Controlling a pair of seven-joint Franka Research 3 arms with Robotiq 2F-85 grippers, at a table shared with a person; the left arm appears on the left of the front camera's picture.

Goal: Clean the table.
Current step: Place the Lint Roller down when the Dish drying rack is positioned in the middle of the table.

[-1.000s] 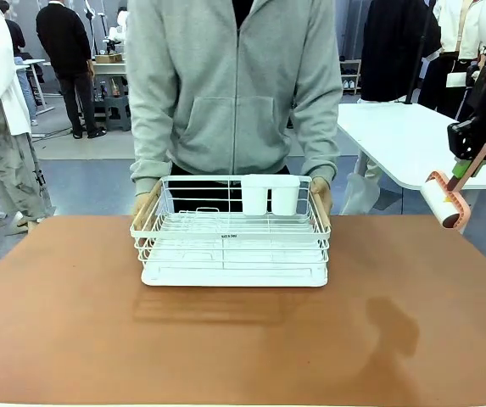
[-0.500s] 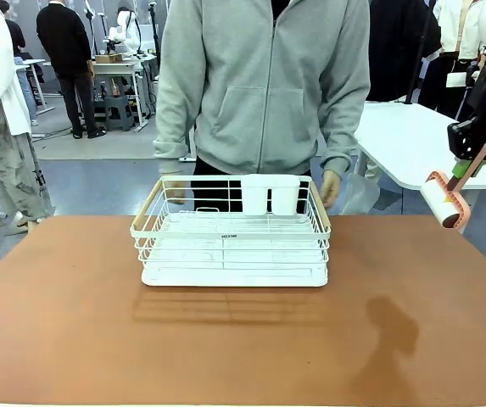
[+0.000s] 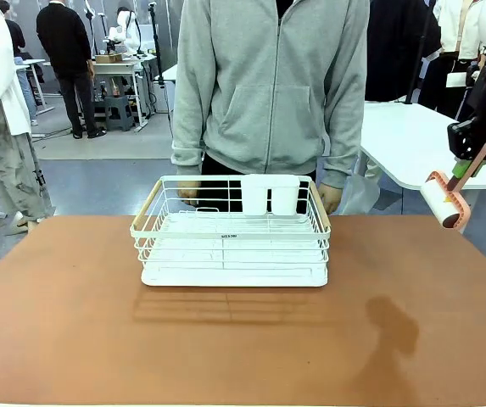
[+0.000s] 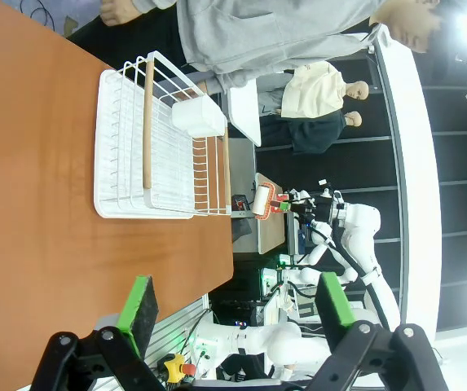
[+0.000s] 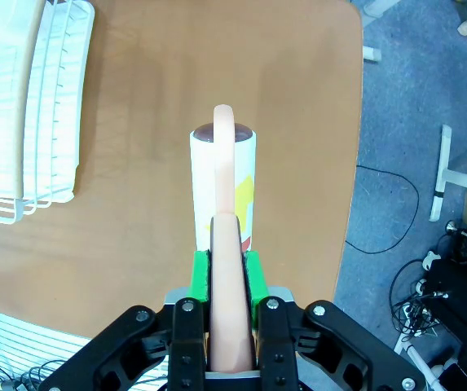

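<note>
The reddish-brown table [image 3: 98, 322] spans the front view, with a white wire dish rack [image 3: 230, 233] on its far middle. My right gripper [image 3: 466, 170] hangs high off the table's right edge, shut on the peach handle of a lint roller [image 3: 444, 202]. From the right wrist, the lint roller [image 5: 223, 191] points down at the table [image 5: 290, 106] and the green pads [image 5: 201, 273] clamp its handle. My left gripper [image 4: 237, 305] is open with nothing between its fingers, above the table [image 4: 29, 204], and the dish rack [image 4: 156, 142] lies farther off.
A person in a grey hoodie [image 3: 272, 85] stands at the far edge behind the rack, hands [image 3: 332, 199] lowered near its back corners. A smaller white table [image 3: 412, 140] stands at the back right. Broad bare tabletop lies in front of the rack.
The person has let go of the rack's side handles, straightened up and shifted slightly to the right. Neither arm nor the rack has moved.
</note>
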